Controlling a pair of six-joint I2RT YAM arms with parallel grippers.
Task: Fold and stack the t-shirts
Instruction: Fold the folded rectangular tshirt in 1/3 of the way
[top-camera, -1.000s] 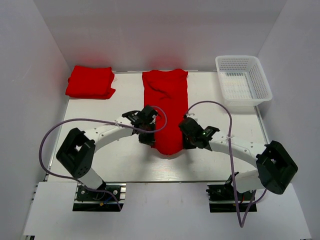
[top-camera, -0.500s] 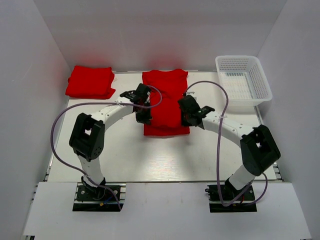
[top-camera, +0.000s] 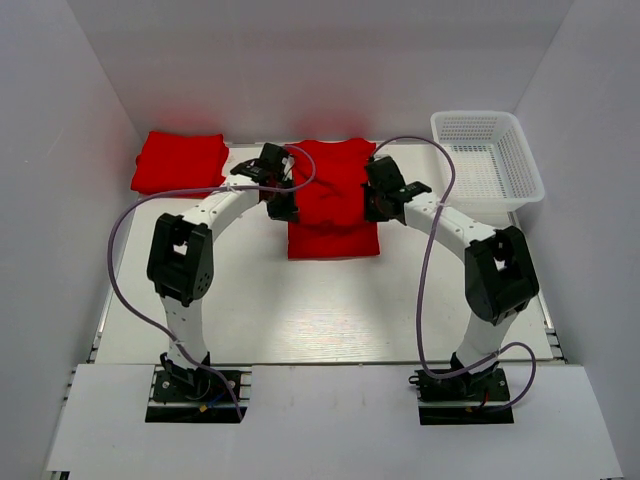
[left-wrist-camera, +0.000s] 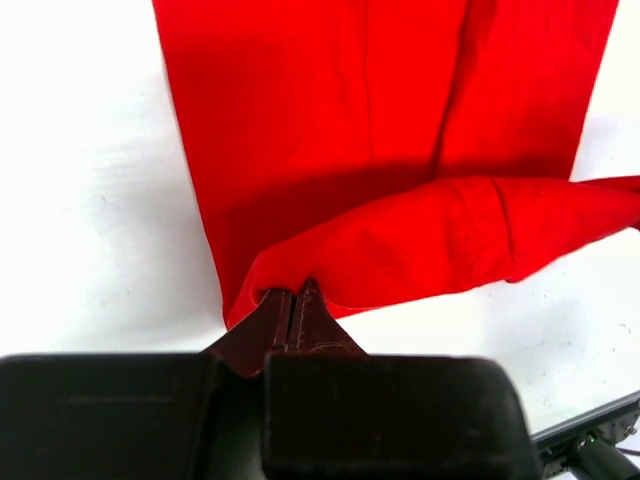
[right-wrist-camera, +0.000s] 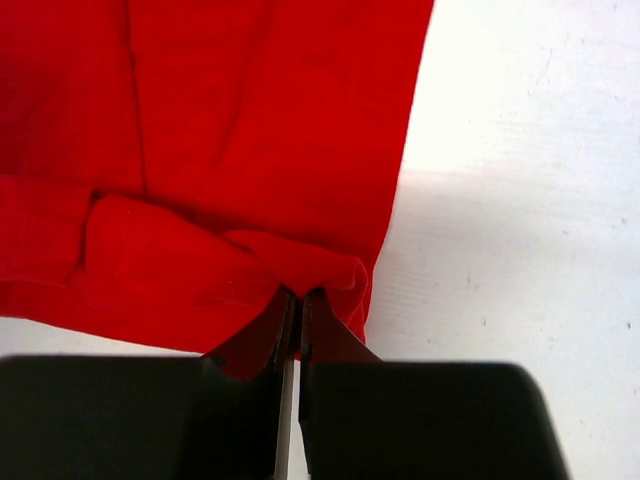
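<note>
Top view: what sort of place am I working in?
Probably a robot lab test cell: a white table boxed by plain white walls, two arms bolted at its near edge, red t-shirts and a mesh basket on it.

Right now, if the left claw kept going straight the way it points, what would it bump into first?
The red shirt itself: the left claw pinches its folded-over edge, and the shirt's flat layer lies just ahead, probably with the table underneath.
</note>
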